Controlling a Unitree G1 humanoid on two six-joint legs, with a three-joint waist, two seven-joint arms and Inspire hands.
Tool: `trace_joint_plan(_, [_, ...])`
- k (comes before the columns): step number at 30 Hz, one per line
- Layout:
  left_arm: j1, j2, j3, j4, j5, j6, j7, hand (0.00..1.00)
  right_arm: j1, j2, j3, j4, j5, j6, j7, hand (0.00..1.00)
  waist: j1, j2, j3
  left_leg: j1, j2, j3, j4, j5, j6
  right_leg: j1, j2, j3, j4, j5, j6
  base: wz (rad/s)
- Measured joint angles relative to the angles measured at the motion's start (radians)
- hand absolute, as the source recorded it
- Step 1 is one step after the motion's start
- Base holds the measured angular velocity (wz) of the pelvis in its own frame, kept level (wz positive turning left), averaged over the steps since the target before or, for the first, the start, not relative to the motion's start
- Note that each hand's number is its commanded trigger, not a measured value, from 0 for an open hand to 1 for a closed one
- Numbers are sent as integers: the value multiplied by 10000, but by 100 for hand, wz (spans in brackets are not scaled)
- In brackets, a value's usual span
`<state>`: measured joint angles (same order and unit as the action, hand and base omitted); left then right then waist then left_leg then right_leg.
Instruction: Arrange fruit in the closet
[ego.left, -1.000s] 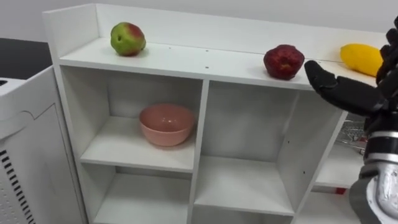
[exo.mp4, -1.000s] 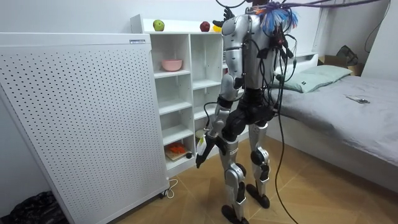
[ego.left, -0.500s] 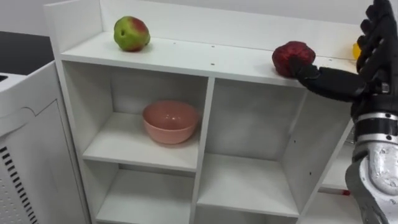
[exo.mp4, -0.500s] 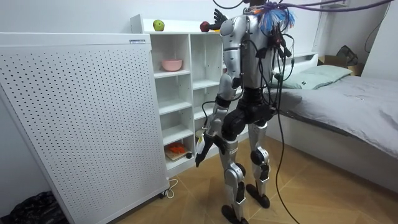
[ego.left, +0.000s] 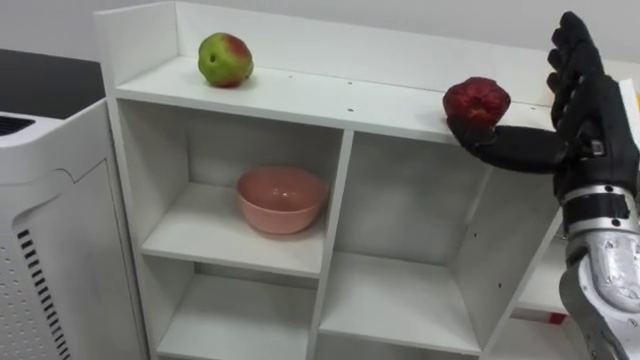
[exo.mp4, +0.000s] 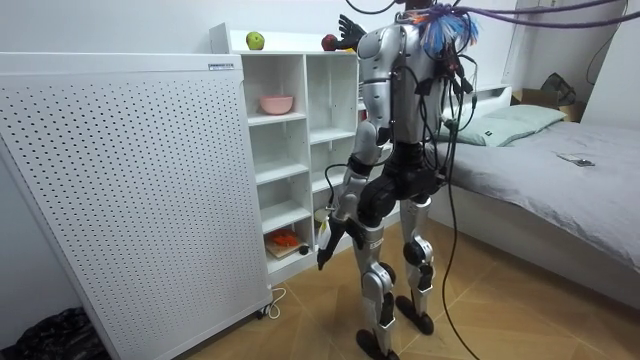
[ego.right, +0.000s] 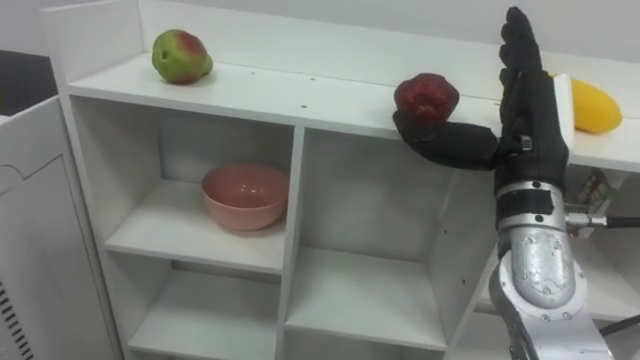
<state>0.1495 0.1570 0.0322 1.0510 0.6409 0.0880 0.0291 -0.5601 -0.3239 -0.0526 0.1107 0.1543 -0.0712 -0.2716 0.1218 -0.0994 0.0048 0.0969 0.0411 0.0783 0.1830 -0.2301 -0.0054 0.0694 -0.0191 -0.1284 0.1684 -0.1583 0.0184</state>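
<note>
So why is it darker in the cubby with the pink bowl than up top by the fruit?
Left eye view: the white shelf unit has a bright top board that likely shades the cubbies below, so the round pink bowl sits in grey shade; right eye view: the green-and-red apple and dark red fruit cast faint shadows; room view: the lower cubbies look dimmer.

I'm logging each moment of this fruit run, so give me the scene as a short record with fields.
Shelf top: green-red apple at left, red fruit mid-right, yellow fruit far right
Upper left compartment: pink bowl
Right hand: open, thumb against red fruit, fingers straight beside it
Left hand: down beside the thigh
</note>
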Motion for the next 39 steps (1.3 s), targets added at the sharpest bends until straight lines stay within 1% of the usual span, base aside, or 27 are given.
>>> trace_joint_plan(3, [-1,10,-2,-3,-2,0,-24,0,0,-42,188,18,19,0,136,0,15,5,3,-11,0,-8,18,3,-5,-7,-9,-101,3,13,-21,0])
trace_joint_plan(6, [-6,11,-3,-15,-2,-1,-14,0,0,-264,558,177,17,0,363,0,47,5,3,-21,0,-10,23,3,-5,-18,-11,-104,6,15,-25,0])
trace_joint_plan(7, [-6,14,-2,-17,-2,-1,-9,0,0,-313,640,247,17,0,432,9,76,4,2,-27,0,-10,23,3,-5,-22,-10,-108,6,15,-25,0])
trace_joint_plan(8, [-8,14,-2,-18,-3,-1,-8,0,0,-321,661,282,17,0,455,20,90,4,2,-31,0,-12,23,3,-5,-25,-10,-110,6,15,-25,0])
trace_joint_plan(9, [-11,14,-2,-23,-3,-1,-6,0,0,-329,693,323,17,3,462,25,117,4,2,-49,0,-17,23,3,-5,-38,-10,-115,3,15,-25,0])
trace_joint_plan(10, [-10,14,-2,-35,-2,-1,-5,0,0,-328,697,333,17,4,482,56,134,4,1,-67,0,-20,24,3,-5,-51,-10,-119,-1,15,-25,0])
trace_joint_plan(12, [0,19,-2,-84,-2,0,-2,0,-1,-336,696,334,17,4,545,100,143,4,-1,-97,0,-38,25,3,-5,-72,-11,-133,-1,15,-25,0])
trace_joint_plan(13, [-2,28,-2,-147,-3,0,17,0,-22,-351,697,317,8,-12,558,100,149,-7,-10,-169,-1,-68,37,3,-5,-133,-13,-144,6,15,-25,0])
trace_joint_plan(25, [-6,121,-16,-193,-5,22,96,0,-107,-384,705,345,11,-9,570,100,175,-6,-10,-184,-7,-86,44,5,-5,-145,-20,-158,5,16,-26,0])
trace_joint_plan(28, [-8,121,-20,-194,-5,72,96,0,-285,-419,699,358,10,-10,555,100,175,-6,-10,-186,-6,-89,42,4,-5,-147,-19,-166,3,16,-26,0])
trace_joint_plan(35, [-17,127,-51,-200,-6,159,108,0,-405,-465,735,376,12,4,596,100,169,-11,-10,-191,-7,-192,34,4,-5,-115,-27,-297,0,16,-26,4])
trace_joint_plan(36, [-28,127,-54,-202,-6,158,107,0,-406,-465,734,377,12,5,611,100,162,-11,-10,-213,-11,-240,35,4,-5,-115,-37,-371,-1,16,-26,8])
trace_joint_plan(39, [-11,128,-54,-208,-6,165,88,0,-406,-465,734,365,9,6,641,100,163,-13,-10,-231,-13,-250,38,4,-5,-115,-40,-383,-3,16,-26,2])
